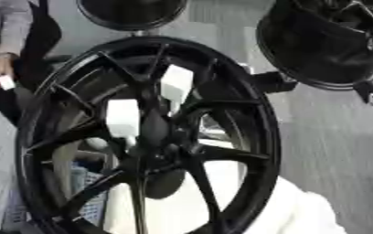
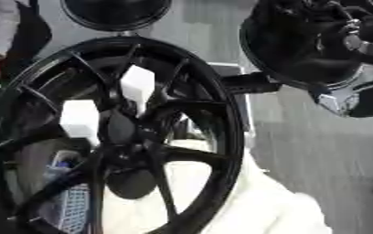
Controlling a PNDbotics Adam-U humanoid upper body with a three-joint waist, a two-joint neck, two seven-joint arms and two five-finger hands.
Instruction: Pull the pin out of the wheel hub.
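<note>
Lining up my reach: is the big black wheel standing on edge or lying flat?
Lying roughly flat: the wheel faces the camera, its spokes fanning from the hub, with floor visible behind it.

Second black wheel [image 1: 326, 43] upper right; white cloth [image 2: 274, 208] below.

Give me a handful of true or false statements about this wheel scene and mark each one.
1. The big wheel in front is black with thin spokes. True.
2. Two white blocks show through the spokes near the hub. True.
3. The big wheel stands on edge. False: it lies roughly flat, facing the camera.
4. It is the only wheel in view. False: another black wheel hangs at upper right, and a third shows at the top.
5. A robot hand is curled round the hub. False: nothing touches the hub; only a black and silver robot part shows at upper right, its fingers unclear.
</note>
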